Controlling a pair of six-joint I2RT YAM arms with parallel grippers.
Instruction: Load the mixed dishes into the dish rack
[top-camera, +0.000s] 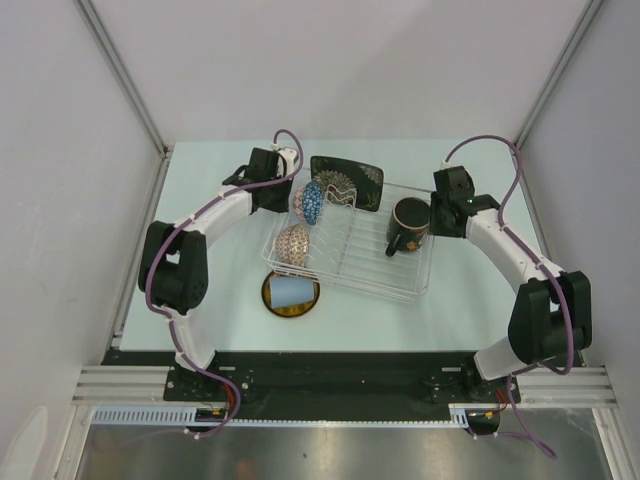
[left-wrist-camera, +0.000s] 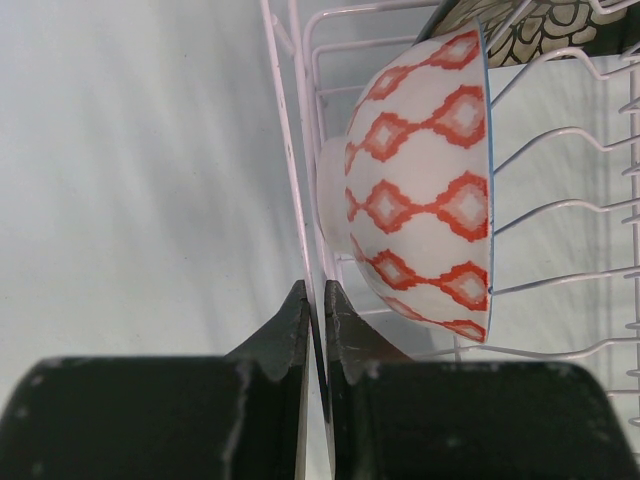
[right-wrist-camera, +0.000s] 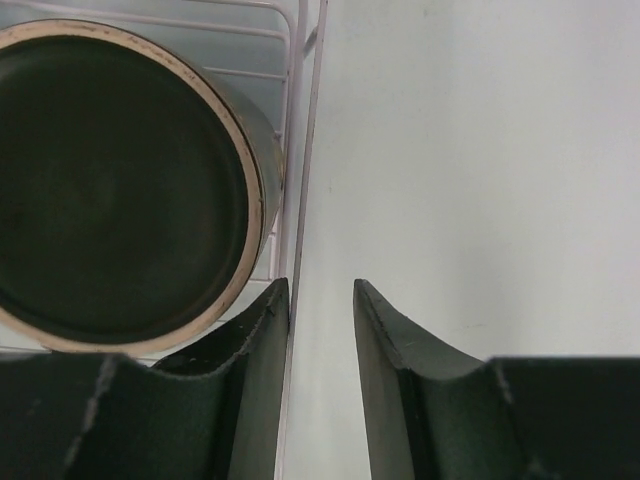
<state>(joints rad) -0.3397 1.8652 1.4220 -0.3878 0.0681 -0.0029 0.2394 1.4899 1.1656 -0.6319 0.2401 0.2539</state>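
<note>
The white wire dish rack (top-camera: 372, 268) holds the blue patterned bowl (top-camera: 314, 203) and beige patterned bowl (top-camera: 294, 243) on edge, the black floral square plate (top-camera: 348, 180) leaning at its far end, and the dark mug (top-camera: 408, 225) upside down. The pale blue cup (top-camera: 291, 289) sits on the small yellow plate (top-camera: 272, 300) outside the rack's near left corner. My left gripper (left-wrist-camera: 316, 295) is shut on the rack's left rim (left-wrist-camera: 290, 150), beside a bowl with orange diamonds (left-wrist-camera: 425, 180). My right gripper (right-wrist-camera: 322, 290) is open astride the rack's right rim (right-wrist-camera: 310, 120), next to the mug's base (right-wrist-camera: 120, 180).
White walls with metal posts (top-camera: 125, 85) close in the table on three sides. My left gripper (top-camera: 283, 200) and right gripper (top-camera: 441, 215) flank the rack's far end. The arm bases stand along the near edge (top-camera: 330, 375).
</note>
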